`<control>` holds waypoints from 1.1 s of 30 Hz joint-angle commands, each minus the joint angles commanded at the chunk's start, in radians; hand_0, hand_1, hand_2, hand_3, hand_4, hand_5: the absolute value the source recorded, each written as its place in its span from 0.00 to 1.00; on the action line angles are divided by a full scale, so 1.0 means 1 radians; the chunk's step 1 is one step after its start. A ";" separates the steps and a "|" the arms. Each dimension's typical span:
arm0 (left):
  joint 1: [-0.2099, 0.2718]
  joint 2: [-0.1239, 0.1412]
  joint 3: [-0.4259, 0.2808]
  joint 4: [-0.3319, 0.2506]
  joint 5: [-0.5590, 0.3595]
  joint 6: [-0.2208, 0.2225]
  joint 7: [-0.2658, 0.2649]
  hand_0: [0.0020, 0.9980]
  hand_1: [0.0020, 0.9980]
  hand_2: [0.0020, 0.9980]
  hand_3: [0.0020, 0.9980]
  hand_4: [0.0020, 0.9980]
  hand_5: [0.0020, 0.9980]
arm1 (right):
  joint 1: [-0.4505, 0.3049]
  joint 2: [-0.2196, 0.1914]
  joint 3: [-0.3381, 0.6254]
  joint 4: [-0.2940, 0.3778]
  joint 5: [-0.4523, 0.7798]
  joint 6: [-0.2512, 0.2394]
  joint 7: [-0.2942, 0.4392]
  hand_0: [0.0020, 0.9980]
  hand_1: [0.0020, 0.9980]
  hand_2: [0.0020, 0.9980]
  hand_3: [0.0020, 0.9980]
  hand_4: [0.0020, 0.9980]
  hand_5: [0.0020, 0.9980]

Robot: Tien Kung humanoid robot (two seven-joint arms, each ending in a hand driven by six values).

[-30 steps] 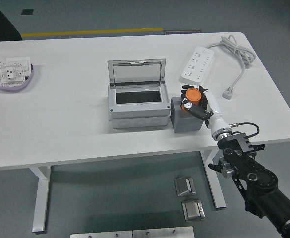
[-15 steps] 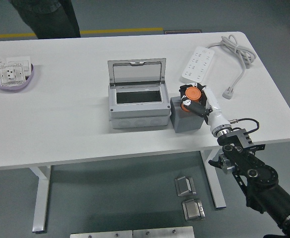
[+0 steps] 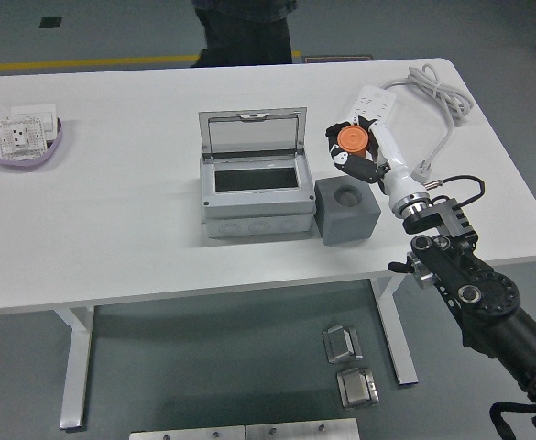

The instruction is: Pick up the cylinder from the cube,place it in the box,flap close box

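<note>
Gripping fingers [image 3: 343, 158] around orange cylinder [image 3: 351, 140], above cube [image 3: 347, 210]

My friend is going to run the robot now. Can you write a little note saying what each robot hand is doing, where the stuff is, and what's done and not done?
Right robot hand: shut on the orange cylinder, held above the table, just beyond the grey cube.
Left robot hand: not in view.
Cube: its round socket is empty; it sits right of the box.
Box: lid stands open, nothing visible inside.
Done: cylinder is out of the cube.
Left: carry it left over the box, put it in, flap the lid shut.
A person stands at the table's far side.
</note>
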 joint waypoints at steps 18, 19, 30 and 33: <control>0.000 0.011 -0.015 0.000 0.020 0.000 0.009 0.70 0.68 0.70 0.81 0.77 0.46 | 0.202 0.090 -0.234 -0.078 -0.272 0.041 -0.204 0.18 0.25 0.47 0.38 0.03 0.00; -0.001 0.011 -0.015 0.000 0.022 -0.001 0.010 0.70 0.68 0.70 0.81 0.77 0.46 | 0.212 0.097 -0.248 -0.095 -0.272 0.042 -0.206 0.18 0.25 0.47 0.38 0.03 0.00; -0.011 0.015 -0.017 0.000 0.035 -0.003 0.011 0.69 0.68 0.70 0.81 0.78 0.46 | 0.311 0.109 -0.365 -0.220 -0.283 0.049 -0.212 0.18 0.25 0.47 0.39 0.03 0.00; -0.014 0.016 -0.016 0.000 0.039 -0.003 0.011 0.69 0.68 0.70 0.81 0.78 0.46 | 0.336 0.109 -0.396 -0.252 -0.285 0.055 -0.204 0.18 0.25 0.47 0.39 0.03 0.00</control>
